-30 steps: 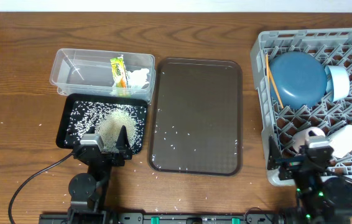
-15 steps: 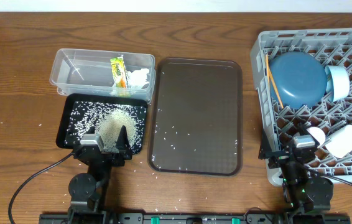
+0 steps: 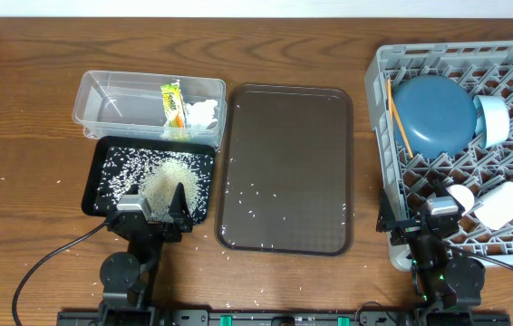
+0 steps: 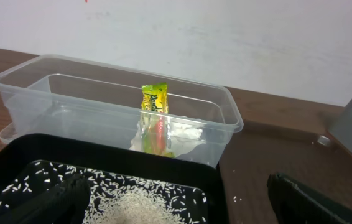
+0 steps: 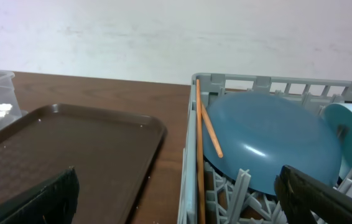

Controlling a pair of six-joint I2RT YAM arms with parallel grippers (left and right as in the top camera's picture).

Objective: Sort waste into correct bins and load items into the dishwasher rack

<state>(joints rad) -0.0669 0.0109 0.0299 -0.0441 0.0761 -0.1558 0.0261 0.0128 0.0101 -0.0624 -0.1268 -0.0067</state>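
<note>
From above, the left gripper (image 3: 155,206) is held up at the near edge of the black tray (image 3: 94,186), its fingers spread apart, the heap of rice (image 3: 168,172) just ahead of it. Beyond lies the clear tub (image 3: 102,100), holding the wrapper (image 3: 174,107) and the tissue (image 3: 204,112). The right gripper (image 3: 421,217), also spread, is at the near left corner of the grey rack (image 3: 379,109), close to a small cup (image 3: 460,196) and a second cup (image 3: 503,205). Further back are the dark-blue bowl (image 3: 433,113), the light-blue bowl (image 3: 492,119) and the chopsticks (image 3: 398,118). Loose grains dot the brown tray (image 3: 284,136). The left wrist view looks level across the rice at the upright wrapper, its lettering too small to read. The right wrist view faces the dark-blue bowl, with the chopsticks leaning at the rack's left wall.
</note>
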